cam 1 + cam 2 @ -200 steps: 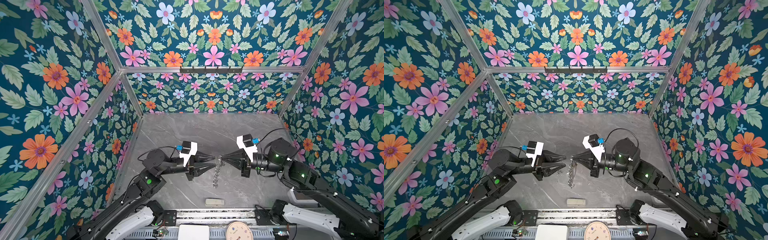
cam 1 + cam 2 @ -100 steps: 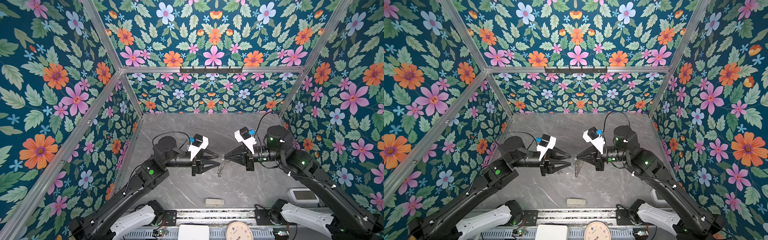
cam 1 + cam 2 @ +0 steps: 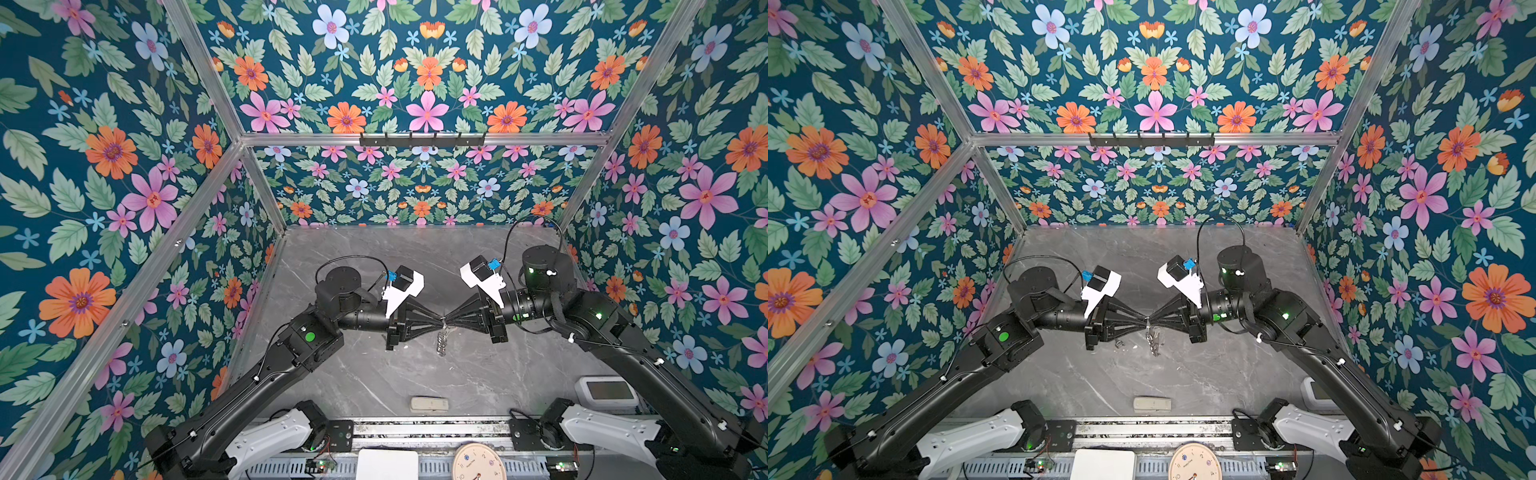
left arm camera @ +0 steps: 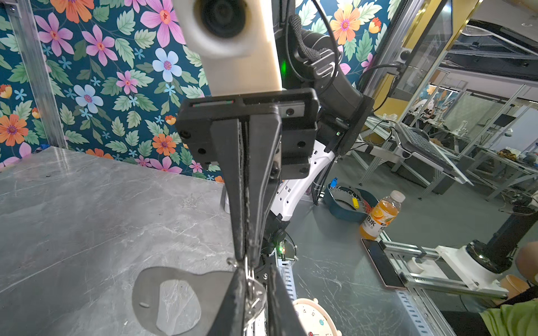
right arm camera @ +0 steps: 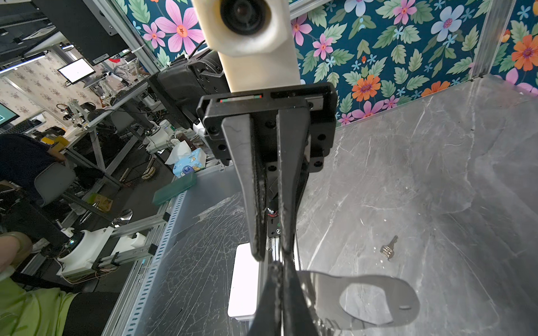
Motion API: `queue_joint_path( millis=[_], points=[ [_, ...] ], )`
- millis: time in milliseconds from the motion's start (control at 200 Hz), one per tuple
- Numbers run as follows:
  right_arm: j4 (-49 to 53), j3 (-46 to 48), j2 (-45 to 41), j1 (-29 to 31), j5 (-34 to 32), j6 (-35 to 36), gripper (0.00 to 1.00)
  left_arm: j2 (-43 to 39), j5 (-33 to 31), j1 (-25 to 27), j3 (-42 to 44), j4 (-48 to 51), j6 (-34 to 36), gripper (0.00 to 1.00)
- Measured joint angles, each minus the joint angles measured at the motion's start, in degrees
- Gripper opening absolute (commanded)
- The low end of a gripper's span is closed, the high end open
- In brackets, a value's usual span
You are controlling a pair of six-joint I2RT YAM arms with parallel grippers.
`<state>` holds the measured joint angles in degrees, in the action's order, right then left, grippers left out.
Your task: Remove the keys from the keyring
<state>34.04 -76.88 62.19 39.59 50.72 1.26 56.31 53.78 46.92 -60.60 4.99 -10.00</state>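
Both central, right end effector point(image 3: 449, 319) clamping keyring point(image 3: 441, 343), left end effector point(image 3: 439, 320) unclear, walls point(image 3: 124, 187) far.

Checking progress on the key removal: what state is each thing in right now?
left gripper: closing on keyring
right gripper: shut on keyring
keyring: held up between both grippers, chain hanging
key: off the ring, lying loose
block: lying flat, untouched
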Motion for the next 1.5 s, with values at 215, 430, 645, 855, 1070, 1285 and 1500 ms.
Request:
queue_joint_path(
  millis=[215, 430, 645, 855, 1070, 1285, 1500],
  points=[
    [0.4, -0.1, 0.0, 0.0, -0.1, 0.0, 0.00, 0.6, 0.0, 0.0, -0.3, 0.4, -0.2, 0.00],
    [-1.1, 0.4, -0.1, 0.1, -0.3, -1.3, 0.13, -0.5, -1.0, 0.0, 1.2, -1.2, -0.1, 0.00],
    [-9.8, 5.5, -3.3, 0.0, -3.3, -5.6, 0.43, -4.1, -1.5, 0.0, 5.9, -6.7, -0.2, 0.00],
    [-16.6, 11.1, -8.0, 0.0, -6.4, -7.7, 0.46, -5.3, -1.7, 0.1, 7.6, -10.4, -0.4, 0.00],
    [-20.2, 15.1, -9.7, 0.0, -5.9, -8.6, 0.48, -6.2, -3.5, 0.1, 8.0, -12.3, -0.6, 0.00],
    [-20.6, 16.3, -9.7, 0.5, -4.8, -9.7, 0.50, -7.4, -6.2, 0.1, 9.0, -14.3, -1.0, 0.00],
    [-20.6, 16.0, -9.3, 1.6, -5.1, -9.6, 0.52, -7.5, -8.4, 0.1, 9.5, -15.9, -1.9, 0.00]
  ],
)
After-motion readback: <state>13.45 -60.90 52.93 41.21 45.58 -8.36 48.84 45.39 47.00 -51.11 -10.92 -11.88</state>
